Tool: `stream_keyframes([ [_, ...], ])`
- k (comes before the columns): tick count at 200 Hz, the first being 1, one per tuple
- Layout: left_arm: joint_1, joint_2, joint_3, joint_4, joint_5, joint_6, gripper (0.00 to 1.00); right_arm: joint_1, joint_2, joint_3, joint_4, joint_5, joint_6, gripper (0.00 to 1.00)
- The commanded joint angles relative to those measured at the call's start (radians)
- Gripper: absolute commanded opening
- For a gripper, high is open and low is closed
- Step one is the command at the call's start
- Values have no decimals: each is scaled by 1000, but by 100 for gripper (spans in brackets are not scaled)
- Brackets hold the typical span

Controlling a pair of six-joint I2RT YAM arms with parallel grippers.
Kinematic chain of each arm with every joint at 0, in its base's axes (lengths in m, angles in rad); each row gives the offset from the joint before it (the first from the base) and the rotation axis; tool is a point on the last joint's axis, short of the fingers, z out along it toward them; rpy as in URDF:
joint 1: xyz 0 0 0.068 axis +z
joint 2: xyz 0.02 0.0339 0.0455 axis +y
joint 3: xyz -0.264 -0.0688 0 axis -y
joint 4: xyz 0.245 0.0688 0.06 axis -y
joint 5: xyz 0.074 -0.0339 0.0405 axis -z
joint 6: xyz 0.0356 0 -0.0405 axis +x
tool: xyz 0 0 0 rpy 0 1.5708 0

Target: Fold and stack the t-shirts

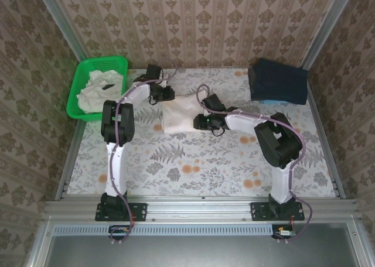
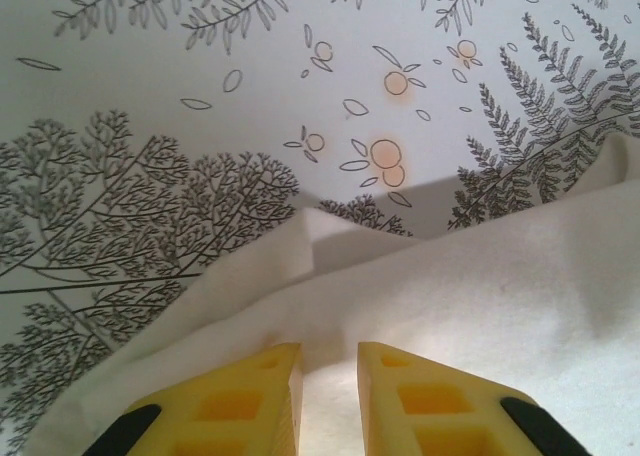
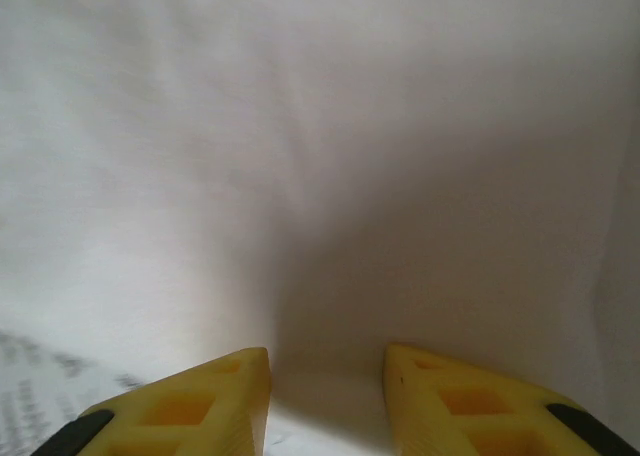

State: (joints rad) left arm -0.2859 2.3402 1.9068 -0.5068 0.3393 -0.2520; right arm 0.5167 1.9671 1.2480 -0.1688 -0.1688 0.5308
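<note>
A folded off-white t-shirt [image 1: 177, 117] lies on the patterned table at centre back. My left gripper [image 1: 166, 95] is at its far left corner. In the left wrist view the yellow fingers [image 2: 245, 396] stand close together on the t-shirt [image 2: 480, 276], with no cloth pinched between the tips of the left gripper [image 2: 330, 351]. My right gripper [image 1: 203, 122] is at the shirt's right edge. In the right wrist view the right gripper [image 3: 325, 354] is open, its jaws apart, with the t-shirt [image 3: 300, 156] rising just ahead of them. More off-white t-shirts [image 1: 94, 92] lie crumpled in the basket.
A green mesh basket [image 1: 80, 79] stands at the back left corner. A dark blue folded stack [image 1: 278, 81] lies at the back right. The floral tablecloth [image 1: 193, 161] stretches bare from the shirt to the arm bases. Papered walls close in three sides.
</note>
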Motion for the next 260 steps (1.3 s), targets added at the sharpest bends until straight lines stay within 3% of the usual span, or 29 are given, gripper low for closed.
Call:
stream_keyframes([
  [1,19,-87,-11,-21,-8,37,25,-12,-42,-3,-64,2,0,39],
  [38,45,-236,-114,-18,-21,57,32,-38,-211,36,-189,117,-89,56],
  [50,50,-322,-204,30,-31,57,42,-73,-254,41,-214,190,-137,69],
  [60,51,-394,-285,74,-40,53,48,-117,-264,61,-252,257,-168,87],
  [77,53,-506,-414,137,-38,43,57,-215,-232,126,-310,370,-213,99],
  [92,53,-596,-532,200,-27,30,68,-313,-166,223,-361,419,-236,100],
  [116,56,-715,-708,319,-17,-17,99,-413,-10,442,-467,480,-279,100],
  [141,57,-772,-815,355,-24,-38,100,-475,227,790,-612,483,-342,100],
  [187,63,-784,-919,408,-10,-56,100,-483,631,1421,-911,493,-475,100],
  [209,62,-767,-928,427,25,-61,100,-465,662,1430,-923,612,-529,100],
  [260,62,-737,-933,469,83,-78,92,-461,680,1331,-851,693,-598,100],
])
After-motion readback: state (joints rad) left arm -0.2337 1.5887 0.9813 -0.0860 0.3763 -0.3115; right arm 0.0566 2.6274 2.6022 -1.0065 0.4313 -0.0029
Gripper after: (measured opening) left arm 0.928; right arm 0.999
